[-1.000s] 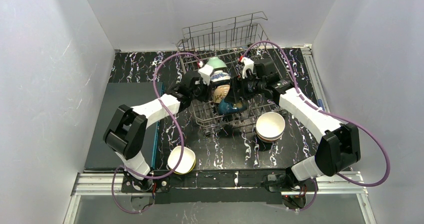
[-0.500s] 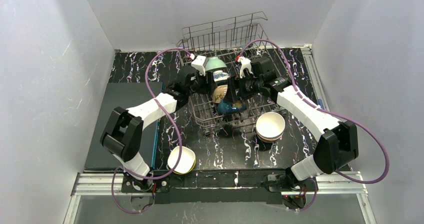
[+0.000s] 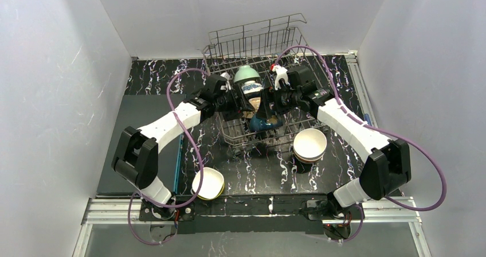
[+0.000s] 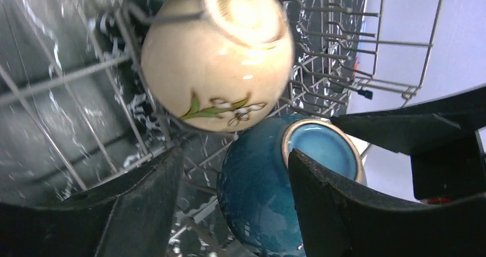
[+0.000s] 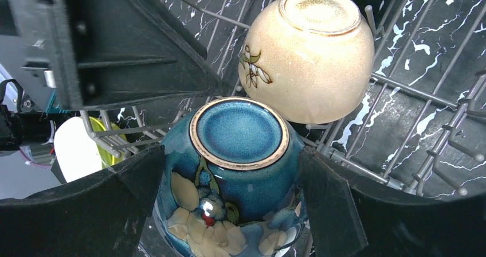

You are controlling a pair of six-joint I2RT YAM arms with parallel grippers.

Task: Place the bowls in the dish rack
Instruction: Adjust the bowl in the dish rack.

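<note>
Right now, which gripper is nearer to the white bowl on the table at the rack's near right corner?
Right. The right gripper is over the dish rack, just beyond the white bowl; the left gripper is further left over the rack.

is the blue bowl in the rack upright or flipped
Flipped: the blue bowl sits foot ring up in both wrist views.

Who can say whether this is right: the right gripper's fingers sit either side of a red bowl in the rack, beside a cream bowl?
Not quite. The right wrist view shows that the bowl between the fingers of the right gripper is blue, not red. The rest holds: it sits in the rack, beside the cream bowl.
</note>
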